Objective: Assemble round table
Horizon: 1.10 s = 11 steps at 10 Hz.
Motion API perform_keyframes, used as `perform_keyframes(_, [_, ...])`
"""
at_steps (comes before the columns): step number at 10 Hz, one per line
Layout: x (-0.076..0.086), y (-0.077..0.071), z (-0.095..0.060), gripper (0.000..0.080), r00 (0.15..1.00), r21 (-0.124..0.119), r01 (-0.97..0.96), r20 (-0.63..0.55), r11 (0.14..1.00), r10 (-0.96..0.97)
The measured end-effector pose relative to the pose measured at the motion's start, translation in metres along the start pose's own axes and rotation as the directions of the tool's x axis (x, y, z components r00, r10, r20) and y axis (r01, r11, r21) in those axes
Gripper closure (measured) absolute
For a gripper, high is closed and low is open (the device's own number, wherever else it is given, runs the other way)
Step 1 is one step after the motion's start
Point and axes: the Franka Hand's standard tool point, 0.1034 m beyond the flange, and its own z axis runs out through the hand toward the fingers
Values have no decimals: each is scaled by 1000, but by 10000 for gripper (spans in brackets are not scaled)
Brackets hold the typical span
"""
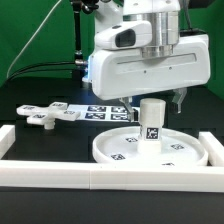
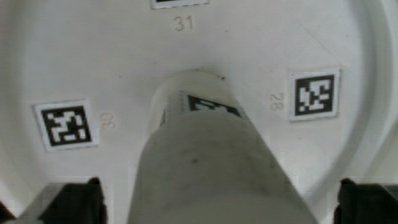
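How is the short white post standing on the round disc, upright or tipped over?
Upright: the post rises vertically from the middle of the disc, its flat top level.

Wrist view: a faint embossed "31" (image 2: pixel 178 27) stood on the round disc (image 2: pixel 107 60). A dimmer no. sat beside one square tag (image 2: pixel 315 93), prob. "28", not certain. That tag, a second tag (image 2: pixel 66 125) and a third tag (image 2: pixel 214 104), on the post (image 2: pixel 214 170), carried b/w code patterns only, no letters. Exterior view: nothing legible.
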Motion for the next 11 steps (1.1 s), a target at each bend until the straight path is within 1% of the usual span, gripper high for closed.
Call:
perform_keyframes(3, [-1,2,0,150,985,-1,170,1,985,-170])
perform_keyframes(4, [-1,3,0,150,966,-10,259,4,966,-259])
perform_keyframes(5, [-1,4,0,150,936,-25,353,14,935,-353])
perform_keyframes(7, [0,2,0,150,875,-36,485,42,874,-483])
perform_keyframes(9, [2,-5,0,150,774,-34,633,73,774,-629])
perform_keyframes(11, [2,-9,0,150,698,-22,714,90,700,-710])
